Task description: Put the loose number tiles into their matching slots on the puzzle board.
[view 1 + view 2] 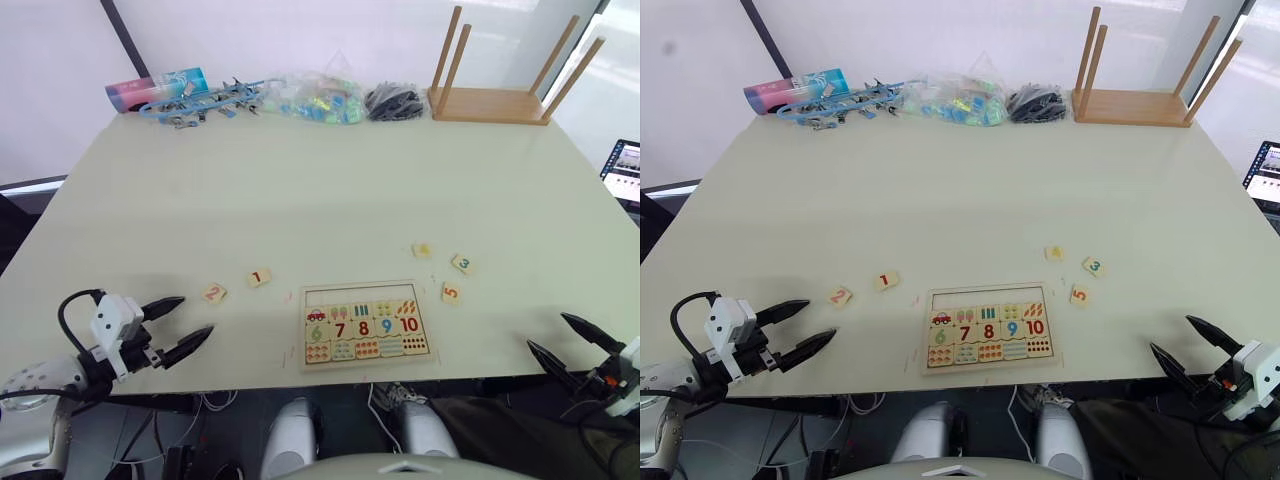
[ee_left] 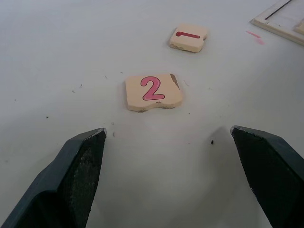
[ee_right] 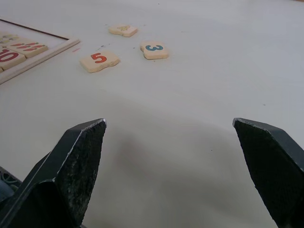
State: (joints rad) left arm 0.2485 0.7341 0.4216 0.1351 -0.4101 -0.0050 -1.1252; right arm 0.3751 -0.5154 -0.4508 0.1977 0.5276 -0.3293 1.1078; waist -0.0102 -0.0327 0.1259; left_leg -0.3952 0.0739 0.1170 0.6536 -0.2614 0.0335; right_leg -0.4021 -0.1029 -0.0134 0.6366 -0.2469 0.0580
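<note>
The puzzle board (image 1: 365, 324) lies flat near the front edge of the table (image 1: 320, 190), between my two arms, and its top row of slots (image 1: 360, 293) looks bare while the lower rows are filled. The loose tiles lie on both sides of it: tile 2 (image 2: 153, 91) and tile 1 (image 2: 188, 38) to my left, tile 5 (image 3: 99, 60), tile 3 (image 3: 154, 49) and one more tile (image 3: 123, 30), probably the 4, to my right. I judge these tiles to be light, stiff and thin wood, so they may slide on the smooth table when I touch them; the best hold is on two opposite edges, pinching low, close to the surface. My left gripper (image 1: 183, 326) is open wide and sits just short of tile 2, which lies between the lines of its fingers. My right gripper (image 1: 566, 346) is also spread open, well apart from its three tiles. The digit on the right-hand tile farthest from me is too faint to read for sure, and the board's near part is cut off in my wrist views.
</note>
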